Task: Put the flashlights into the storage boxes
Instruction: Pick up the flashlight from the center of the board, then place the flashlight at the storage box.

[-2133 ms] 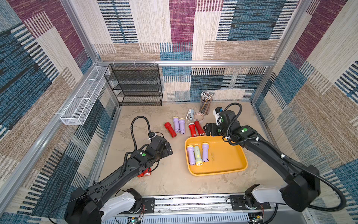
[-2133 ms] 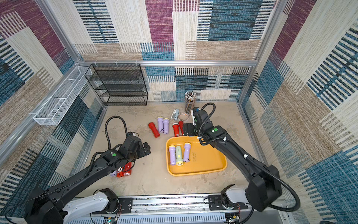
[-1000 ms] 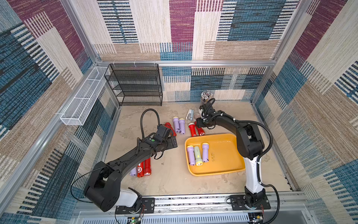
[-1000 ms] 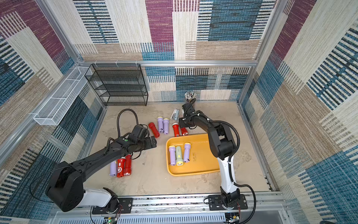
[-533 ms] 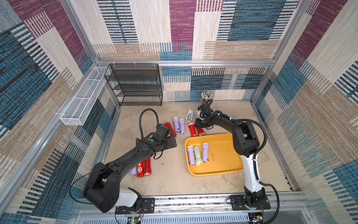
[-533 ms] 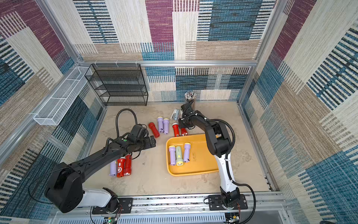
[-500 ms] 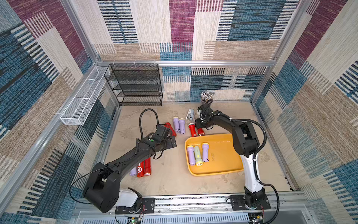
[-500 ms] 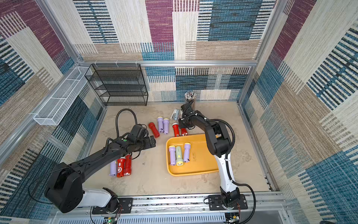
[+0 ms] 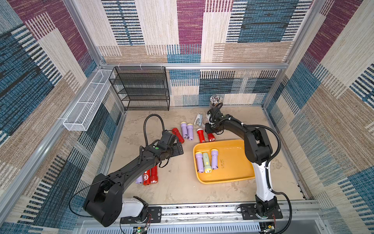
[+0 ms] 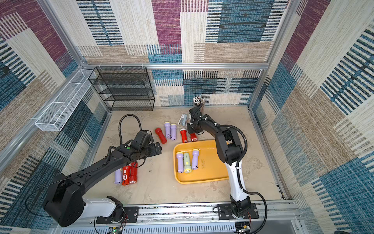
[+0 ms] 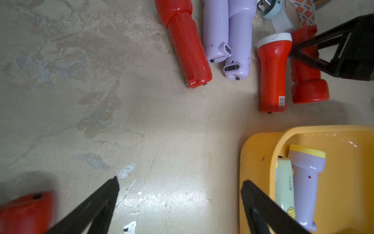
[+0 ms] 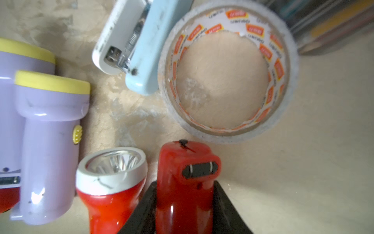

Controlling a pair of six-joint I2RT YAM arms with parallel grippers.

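Firmly, right gripper (image 12: 184, 182) clamped on red flashlight (image 12: 182, 160), left gripper (image 11: 179, 180) spread wide, empty

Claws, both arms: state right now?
Left claw: open, holding nothing.
Right claw: closed on a red flashlight lying on the floor.

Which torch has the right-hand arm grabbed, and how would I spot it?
Find the yellow-orange tray; two red torches lie side by side just beyond its far rim. The one in the right gripper is the red torch farther from the lilac pair. Its head is all red and points at the tray, while its neighbour has a white-rimmed head pointing away.
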